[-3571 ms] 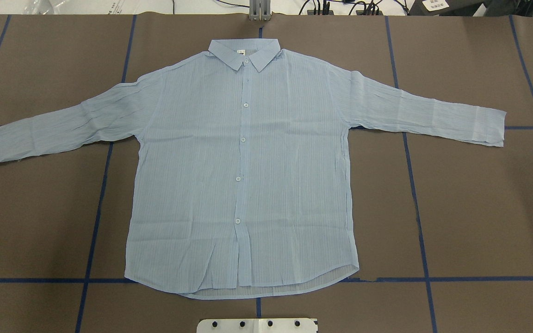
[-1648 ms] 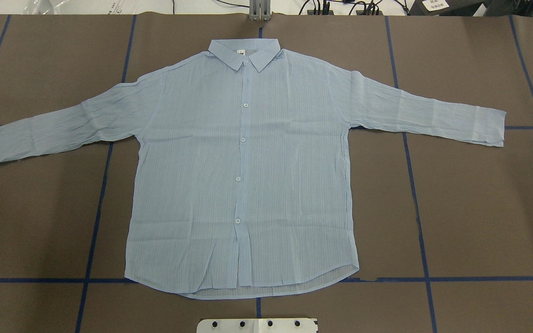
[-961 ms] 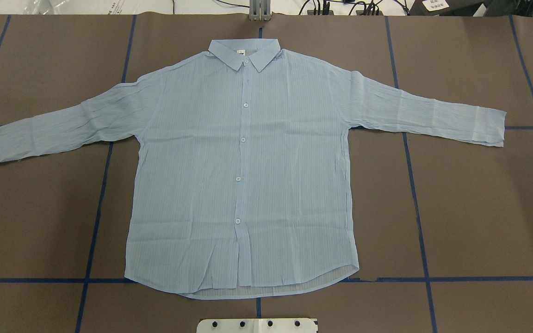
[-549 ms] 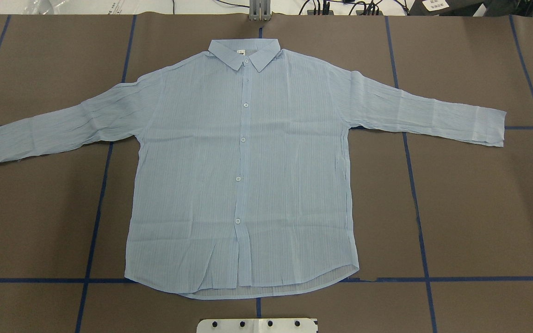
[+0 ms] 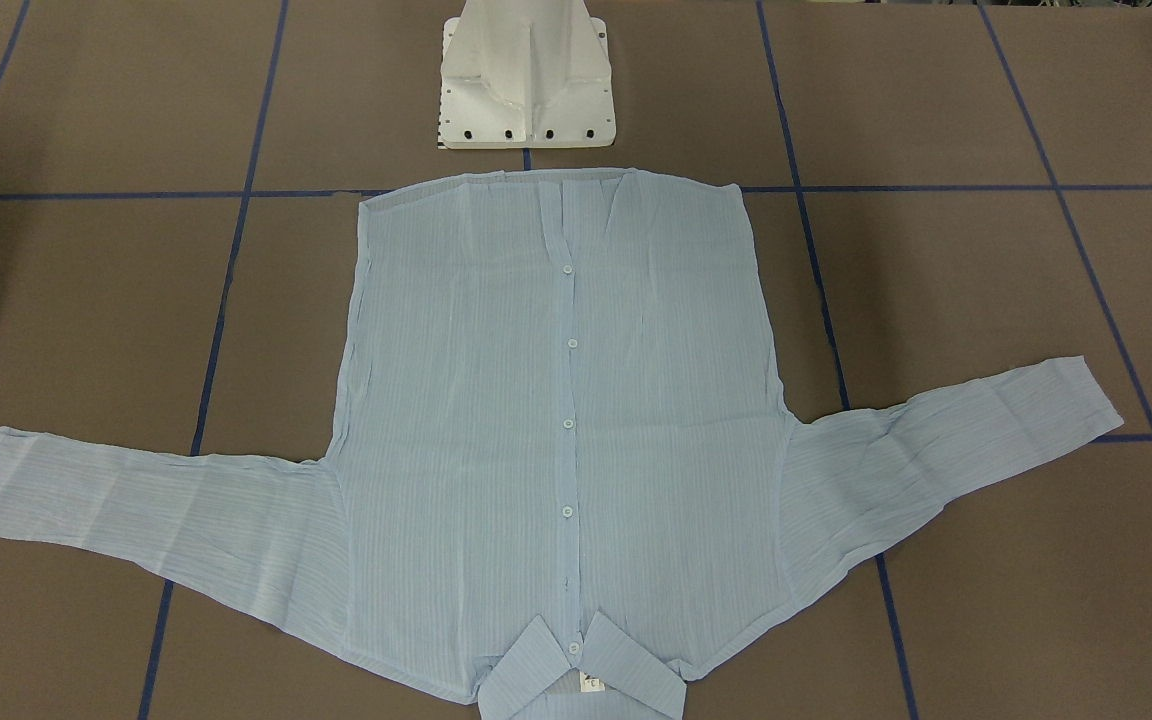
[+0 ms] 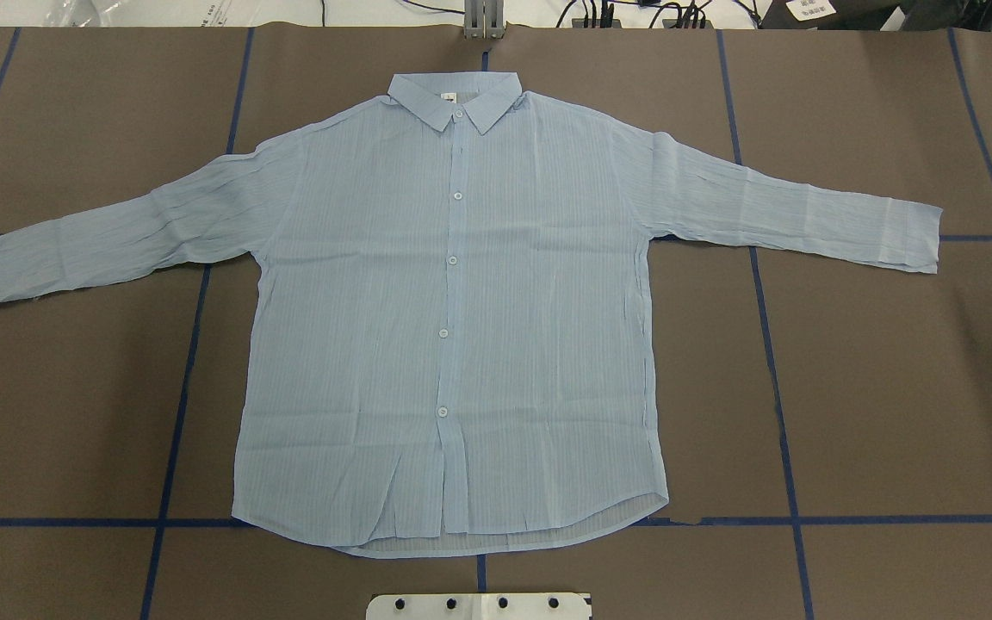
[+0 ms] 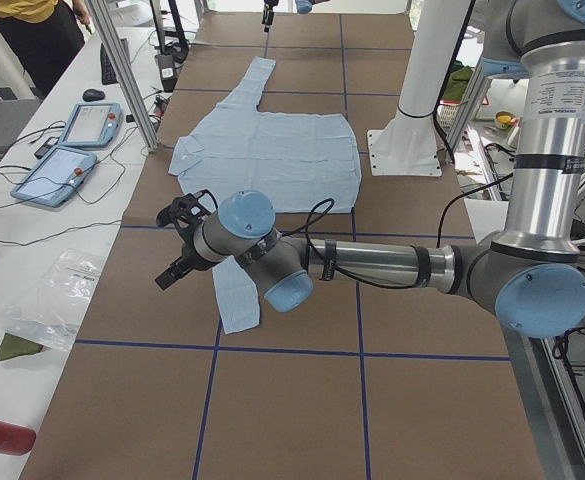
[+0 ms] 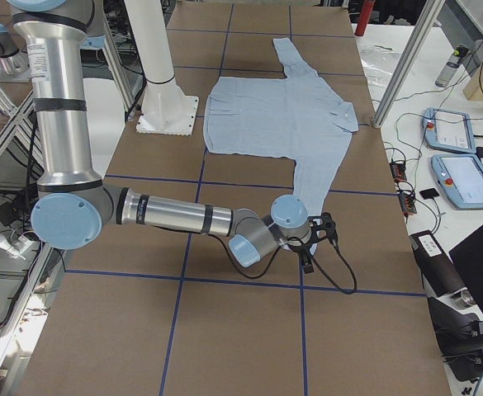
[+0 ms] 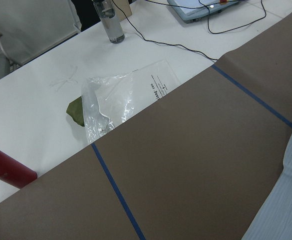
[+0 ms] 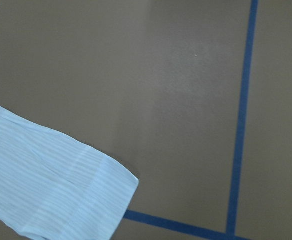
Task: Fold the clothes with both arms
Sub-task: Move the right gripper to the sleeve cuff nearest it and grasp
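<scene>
Shirt (image 6: 453,327) flat on the table (image 6: 892,387), buttons up, collar pointing away from the robot, sleeves stretched sideways — left gripper (image 7: 175,243), right gripper (image 8: 318,238) each by a cuff, fingers open.

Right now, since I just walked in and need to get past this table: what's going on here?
A shirt lies flat and buttoned on the table, sleeves spread wide, with no fold made yet. The left gripper is out by the sleeve cuff on its side, and the right gripper is by the other cuff. Neither seems to hold cloth. Both are open.
</scene>
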